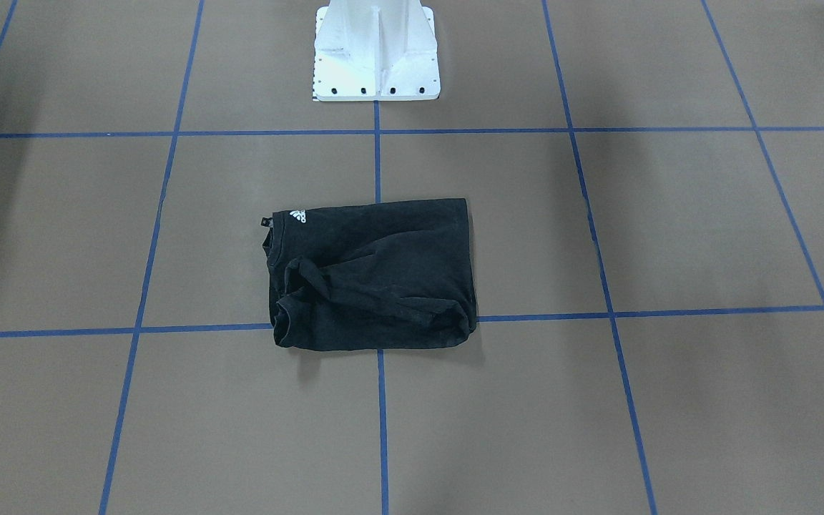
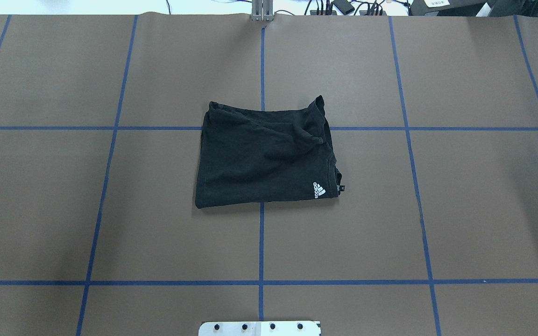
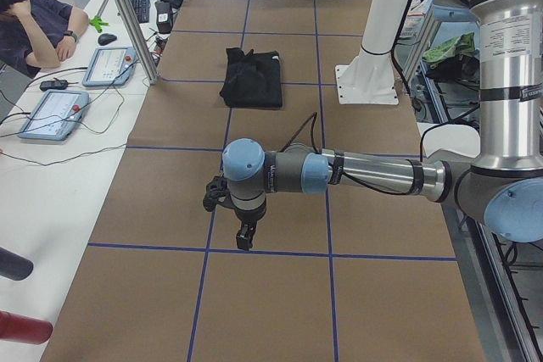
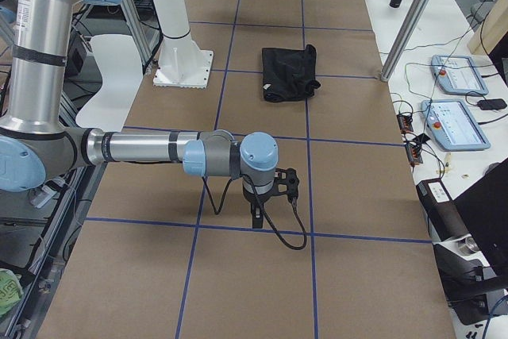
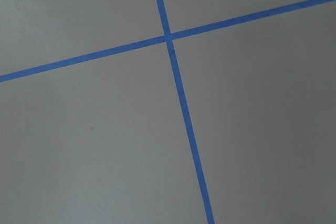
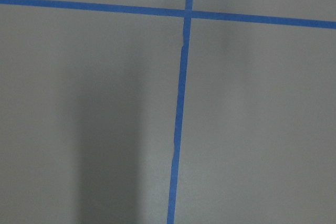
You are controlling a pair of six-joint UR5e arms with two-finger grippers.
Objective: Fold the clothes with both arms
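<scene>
Table (image 2: 460, 210): brown paper cover with a blue tape grid, fills both fixed top views.

Left arm (image 3: 373, 174): runs across the middle of the left side view, high over the paper. Right arm (image 4: 143, 148): same pose in the right side view. Both are well apart from the garment, and neither shows in the overhead or front views.

White pedestal (image 1: 376, 57): top centre of the front view.

Black T-shirt (image 2: 259, 158): centre of the overhead view, lying over a tape crossing and folded into a rough rectangle. Its upper edge is bunched and lumpy, with a ridge near the upper right.

Left gripper (image 3: 244, 237) and right gripper (image 4: 257, 216): both point down above bare paper and hold nothing. Cannot tell whether the jaws are apart or together, since they appear only in the side views. The wrist views show only tape lines.

White logo (image 2: 318, 190): lower right corner of the bundle.

Judgement: folding looks about done. The risk is the loose bunched edge. A pinch that takes only the top layer could drag the stack open or skew it, and a sweep that comes in low could snag the ridge.
</scene>
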